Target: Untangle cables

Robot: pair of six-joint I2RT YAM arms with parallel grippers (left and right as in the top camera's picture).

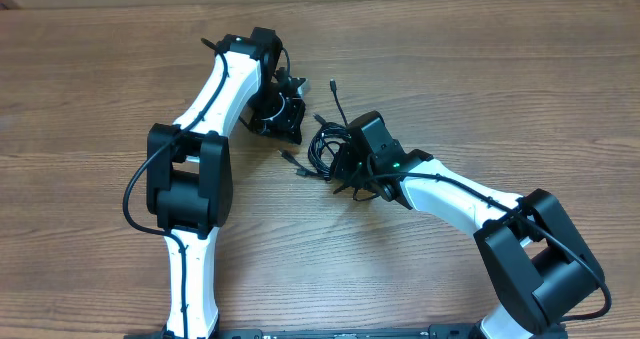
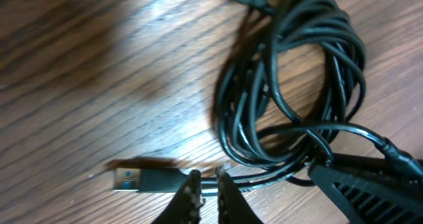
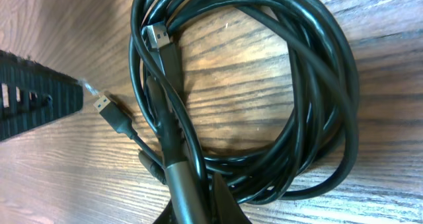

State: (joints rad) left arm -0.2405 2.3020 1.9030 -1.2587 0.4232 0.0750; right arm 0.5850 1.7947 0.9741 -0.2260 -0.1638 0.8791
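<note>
The black cables [image 1: 322,144] lie bunched in a coil at the table's middle. My right gripper [image 1: 345,164] sits at the coil's right side. In the right wrist view it [image 3: 211,201] is shut among several strands of the coil [image 3: 317,85]. My left gripper [image 1: 291,127] is just left of the coil. In the left wrist view its fingers [image 2: 205,179] are shut. A thin cord crosses behind the fingertips, next to a USB plug [image 2: 135,178]. The coil [image 2: 291,85] lies ahead on the right.
Loose plug ends lie apart from the coil: one far of it [image 1: 333,85], one near-left [image 1: 293,163]. Two silver-tipped plugs [image 3: 112,113] [image 3: 157,36] show in the right wrist view, beside the left gripper's ridged finger [image 3: 36,105]. The right gripper's finger [image 2: 370,187] shows in the left wrist view.
</note>
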